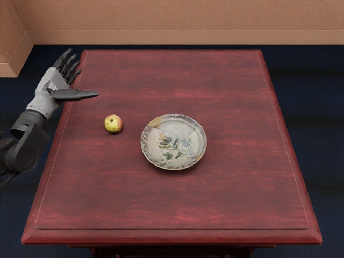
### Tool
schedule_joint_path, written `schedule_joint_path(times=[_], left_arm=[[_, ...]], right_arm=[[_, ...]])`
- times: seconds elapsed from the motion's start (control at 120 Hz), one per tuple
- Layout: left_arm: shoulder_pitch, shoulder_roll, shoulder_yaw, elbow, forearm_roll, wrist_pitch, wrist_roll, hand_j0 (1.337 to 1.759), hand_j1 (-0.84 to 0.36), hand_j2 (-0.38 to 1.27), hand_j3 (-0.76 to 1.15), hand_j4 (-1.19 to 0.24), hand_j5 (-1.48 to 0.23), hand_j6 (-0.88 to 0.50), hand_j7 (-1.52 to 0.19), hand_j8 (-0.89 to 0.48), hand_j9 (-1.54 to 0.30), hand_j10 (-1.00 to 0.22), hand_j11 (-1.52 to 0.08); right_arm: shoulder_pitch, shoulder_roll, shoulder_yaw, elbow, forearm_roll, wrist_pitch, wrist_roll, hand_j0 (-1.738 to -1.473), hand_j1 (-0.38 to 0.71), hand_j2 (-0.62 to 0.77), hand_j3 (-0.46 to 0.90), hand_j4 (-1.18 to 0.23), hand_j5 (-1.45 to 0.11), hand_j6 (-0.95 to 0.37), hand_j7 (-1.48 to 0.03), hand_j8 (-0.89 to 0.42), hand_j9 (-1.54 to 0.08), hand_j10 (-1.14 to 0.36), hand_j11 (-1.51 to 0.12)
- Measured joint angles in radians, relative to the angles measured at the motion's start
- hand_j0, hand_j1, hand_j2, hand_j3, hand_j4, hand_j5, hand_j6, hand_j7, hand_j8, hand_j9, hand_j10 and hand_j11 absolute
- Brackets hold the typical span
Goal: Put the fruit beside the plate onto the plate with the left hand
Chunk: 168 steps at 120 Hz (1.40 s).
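Observation:
A small yellow-green apple (113,123) with a reddish blush sits on the red wooden table, just left of a round ceramic plate (153,127) painted with a leaf pattern. Apple and plate stand apart by a small gap. My left hand (67,78) hovers at the table's far left edge, behind and to the left of the apple. Its fingers are stretched out and spread, the thumb pointing right, and it holds nothing. The plate holds no object.
The table (242,177) is a dark red rectangle with a raised rim. Dark blue floor surrounds it, and a tan wall runs along the back. My left forearm (24,142) comes in low at the left edge.

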<state>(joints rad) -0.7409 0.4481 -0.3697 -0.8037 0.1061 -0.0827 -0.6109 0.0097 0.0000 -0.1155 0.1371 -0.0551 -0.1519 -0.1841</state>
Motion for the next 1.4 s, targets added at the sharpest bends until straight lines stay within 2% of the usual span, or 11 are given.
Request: schedule_joint_path(times=[0.308,0.442,0.575,0.658,0.783,0.892,1.108,1.25,1.4], left_arm=[[-0.003,-0.034,0.007,0.049,0.009,-0.001,0.0,1.658,0.31,0.01,0.0,-0.03,-0.05,-0.03,-0.05,-0.03,-0.05,-0.03,-0.05],[-0.08,-0.013,0.048,0.048,0.273,-0.002,0.0,1.658,0.32,0.01,0.0,-0.03,-0.04,-0.03,-0.04,-0.03,-0.04,-0.03,-0.04],[-0.269,0.03,0.23,0.051,0.457,0.0,0.0,1.658,0.32,0.01,0.0,-0.02,-0.03,-0.02,-0.03,-0.02,-0.03,-0.02,-0.03],[-0.299,0.029,0.328,0.052,0.545,0.003,0.0,1.658,0.32,0.01,0.0,-0.02,-0.03,-0.02,-0.03,-0.02,-0.03,-0.02,-0.03],[-0.327,0.029,0.388,0.052,0.725,0.007,0.0,1.658,0.33,0.01,0.0,-0.02,-0.03,-0.02,-0.03,-0.02,-0.03,-0.02,-0.03],[-0.421,0.019,0.471,0.053,0.824,0.027,0.0,1.658,0.33,0.01,0.0,-0.02,-0.03,-0.02,-0.03,-0.02,-0.03,-0.02,-0.03],[-0.477,-0.033,0.656,0.056,0.874,0.107,0.0,1.658,0.29,0.01,0.0,-0.05,-0.07,-0.06,-0.07,-0.05,-0.07,-0.05,-0.07],[-0.477,-0.057,0.72,0.075,0.882,0.122,0.0,1.658,0.23,0.02,0.0,-0.11,-0.14,-0.11,-0.14,-0.11,-0.14,-0.11,-0.14],[-0.489,-0.061,0.762,0.085,0.884,0.126,0.0,1.658,0.1,0.05,0.0,-0.22,-0.28,-0.22,-0.28,-0.22,-0.28,-0.22,-0.28]], right_arm=[[-0.001,0.0,-0.001,-0.002,0.0,0.0,0.0,-1.658,-0.35,0.0,0.0,0.0,0.0,0.0,0.0,0.0,0.0,0.0,0.0],[-0.001,0.0,-0.001,-0.003,0.0,0.0,0.0,-1.658,-0.35,0.0,0.0,0.0,0.0,0.0,0.0,0.0,0.0,0.0,0.0],[-0.001,0.0,-0.001,-0.004,0.0,0.0,0.0,-1.658,-0.35,0.0,0.0,0.0,0.0,0.0,0.0,0.0,0.0,0.0,0.0],[-0.001,0.0,-0.002,-0.004,0.0,0.0,0.0,-1.658,-0.35,0.0,0.0,0.0,0.0,0.0,0.0,0.0,0.0,0.0,0.0],[-0.001,0.0,-0.002,-0.004,0.0,0.0,0.0,-1.658,-0.35,0.0,0.0,0.0,0.0,0.0,0.0,0.0,0.0,0.0,0.0],[-0.001,0.0,-0.002,-0.004,0.0,0.0,0.0,-1.658,-0.35,0.0,0.0,0.0,0.0,0.0,0.0,0.0,0.0,0.0,0.0],[-0.001,0.0,-0.003,-0.004,-0.001,0.0,0.0,-1.658,-0.35,0.0,0.0,0.0,0.0,0.0,0.0,0.0,0.0,0.0,0.0],[-0.001,0.0,-0.002,-0.004,0.0,0.0,0.0,-1.658,-0.35,0.0,0.0,0.0,0.0,0.0,0.0,0.0,0.0,0.0,0.0],[-0.001,0.0,-0.003,-0.004,-0.001,0.0,0.0,-1.658,-0.35,0.0,0.0,0.0,0.0,0.0,0.0,0.0,0.0,0.0,0.0]])
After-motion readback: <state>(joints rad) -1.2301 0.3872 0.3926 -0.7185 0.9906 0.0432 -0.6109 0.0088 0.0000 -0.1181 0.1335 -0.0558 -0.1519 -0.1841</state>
